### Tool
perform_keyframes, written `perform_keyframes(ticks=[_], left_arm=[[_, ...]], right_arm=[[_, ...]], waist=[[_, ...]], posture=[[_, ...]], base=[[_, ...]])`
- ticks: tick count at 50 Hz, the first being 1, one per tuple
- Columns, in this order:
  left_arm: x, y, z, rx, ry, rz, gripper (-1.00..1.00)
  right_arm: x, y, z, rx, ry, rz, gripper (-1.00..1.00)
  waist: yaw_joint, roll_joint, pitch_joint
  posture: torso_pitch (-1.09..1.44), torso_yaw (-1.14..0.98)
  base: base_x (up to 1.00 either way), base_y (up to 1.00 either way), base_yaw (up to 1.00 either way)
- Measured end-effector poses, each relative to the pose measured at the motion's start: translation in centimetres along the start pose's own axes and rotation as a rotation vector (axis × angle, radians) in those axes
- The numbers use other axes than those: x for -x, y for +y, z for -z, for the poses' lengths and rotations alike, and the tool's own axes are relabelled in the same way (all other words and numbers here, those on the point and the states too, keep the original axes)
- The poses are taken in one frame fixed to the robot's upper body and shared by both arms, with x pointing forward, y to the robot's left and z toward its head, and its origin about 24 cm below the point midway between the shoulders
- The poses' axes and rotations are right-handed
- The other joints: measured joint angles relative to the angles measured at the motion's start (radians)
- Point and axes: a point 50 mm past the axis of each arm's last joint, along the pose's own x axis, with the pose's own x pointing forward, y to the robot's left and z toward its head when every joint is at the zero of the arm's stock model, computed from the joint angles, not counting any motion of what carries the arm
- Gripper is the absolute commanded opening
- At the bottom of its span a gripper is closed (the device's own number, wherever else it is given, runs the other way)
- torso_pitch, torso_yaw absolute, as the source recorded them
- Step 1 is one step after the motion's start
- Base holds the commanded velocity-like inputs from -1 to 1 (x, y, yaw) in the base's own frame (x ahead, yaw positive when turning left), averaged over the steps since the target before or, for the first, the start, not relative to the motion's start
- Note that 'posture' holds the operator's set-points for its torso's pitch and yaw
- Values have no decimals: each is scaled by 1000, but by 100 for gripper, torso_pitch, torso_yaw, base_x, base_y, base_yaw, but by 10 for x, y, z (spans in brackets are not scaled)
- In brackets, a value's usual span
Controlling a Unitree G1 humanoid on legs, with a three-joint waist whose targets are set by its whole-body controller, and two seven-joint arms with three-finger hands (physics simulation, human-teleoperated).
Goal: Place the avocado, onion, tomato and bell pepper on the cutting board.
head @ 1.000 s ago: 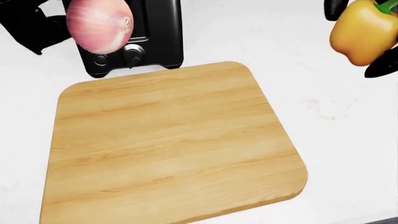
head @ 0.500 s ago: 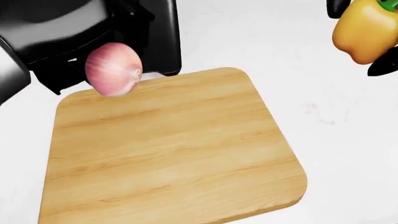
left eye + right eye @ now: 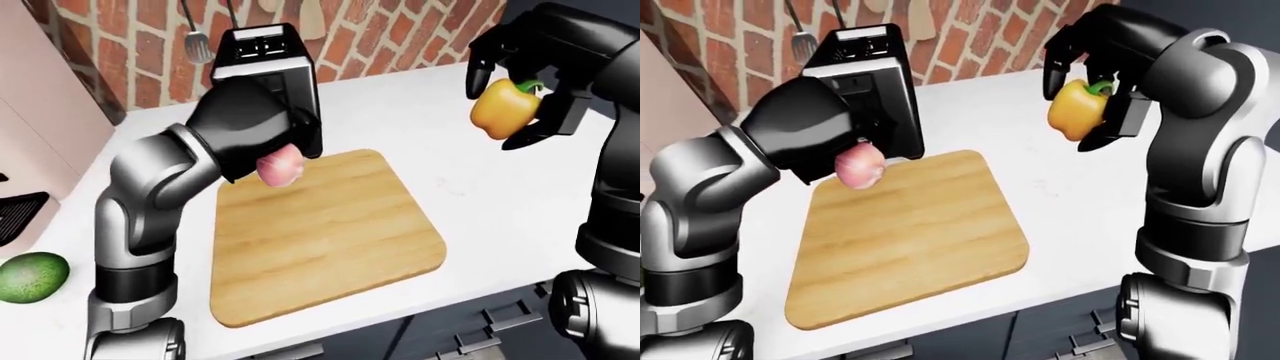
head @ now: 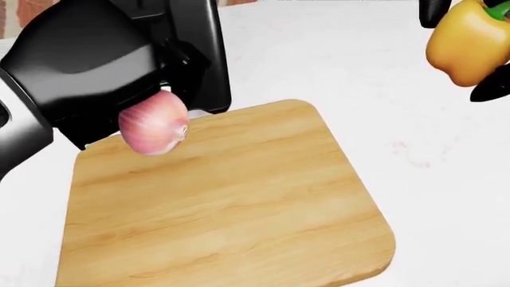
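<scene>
— Anything down on the cutting board [image 4: 231, 203] yet?

— No. Lay bare, with nothing resting flat on it. None of the four judged as placed.

— And the closest to it?

— Red onion [image 4: 153, 124]. Gripped from above by the left robot hand [image 3: 255, 124], fingers curled round its upper part and mostly hidden behind the palm. Hung just under that robot hand, over the board's corner by the black toaster [image 3: 265, 49]. Touching the wood or just clear of it: could not tell.

— The other robot hand?

— Right robot hand [image 3: 1108, 64] closed round a yellow bell pepper [image 4: 466, 42], dark fingers wrapped over its top and side. Held up in the air, above the white worktop [image 4: 382, 89] and well apart from the board, which lay below that robot hand and towards the left one.

— Left to fetch, then?

— Avocado [image 3: 30, 277] lay on the worktop, far below and to the left of the left robot hand in the left-eye view, untouched. Tomato not seen anywhere. So, as a judgement: two carried and still to be set down, two still to be picked up.

— Any brand or lettering?

— None readable. Only plain slots and a knob on the toaster, no label on the board or worktop.
</scene>
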Motion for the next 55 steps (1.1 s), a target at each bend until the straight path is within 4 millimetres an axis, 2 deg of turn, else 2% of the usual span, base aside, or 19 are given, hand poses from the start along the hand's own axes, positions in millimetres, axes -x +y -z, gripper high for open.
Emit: perform_keyframes(ticks=[3,4,5,6,7,8,9,10,11,13,14,21,24,31,37,45,49,55], left_arm=[[-1,0,0,2,-1,0,-100],[-1,0,0,2,0,1,-87],[-1,0,0,2,2,1,-12],[-1,0,0,2,3,-1,-11],[-1,1,0,2,4,-3,11],[-1,2,1,2,5,-5,55],[-1,2,1,2,6,-8,65],[-1,2,1,1,7,-9,86],[-1,2,0,1,7,-9,92],[-1,1,0,0,7,-8,80],[0,1,0,-1,6,-7,100],[1,0,-2,-4,-1,1,100],[2,5,-2,0,-2,-7,100],[10,37,12,24,41,-104,100],[14,64,18,39,54,-192,100],[32,107,36,192,105,-371,100],[43,128,51,302,166,-484,100],[45,147,75,441,289,-601,100]], right_arm=[[0,-1,0,1,1,1,-99],[0,-1,0,1,0,0,-100],[0,0,0,1,-1,0,-100],[0,0,-1,2,-2,-2,-100],[0,0,-1,2,-3,-3,-100],[0,0,-1,3,-3,-4,-100],[0,1,-1,3,-4,-4,-99],[0,1,-1,3,-4,-4,-99],[0,1,-1,3,-4,-4,-99],[0,2,-1,3,-5,-3,-99],[0,2,-1,3,-5,-3,-99],[-1,4,1,-3,1,-7,-99],[-1,4,1,-5,3,-7,-99],[-3,6,-1,-5,-7,-19,-99],[-3,1,-5,1,-20,-8,-99],[-6,5,-8,-33,-41,-12,-99],[-13,11,-10,-45,-49,-34,-99],[-33,17,-19,-77,-74,-58,-99]], waist=[[0,0,2],[0,0,2],[-1,-1,3],[-1,-1,3],[-2,-2,4],[-2,-2,4],[-3,-2,4],[-3,-3,3],[-4,-3,3],[-5,-2,1],[-6,-1,0],[-7,4,-1],[-4,1,7],[-1,-45,39],[7,-66,44],[11,-70,48],[11,-64,47],[4,-59,50]], posture=[[0,0],[0,0],[0,0],[0,0],[0,0],[0,0],[0,0],[0,0],[0,0],[0,0],[0,0],[0,0],[0,0],[0,0],[0,0],[0,0],[0,0],[0,0]], base=[[0,0,0],[0,0,0],[0,0,0],[0,0,0],[0,0,0],[0,0,0],[0,0,0],[0,0,0],[0,0,0],[0,0,0],[0,0,0],[0,0,0],[0,0,0],[0,0,0],[0,0,0],[0,0,0],[0,0,0],[0,0,0]])
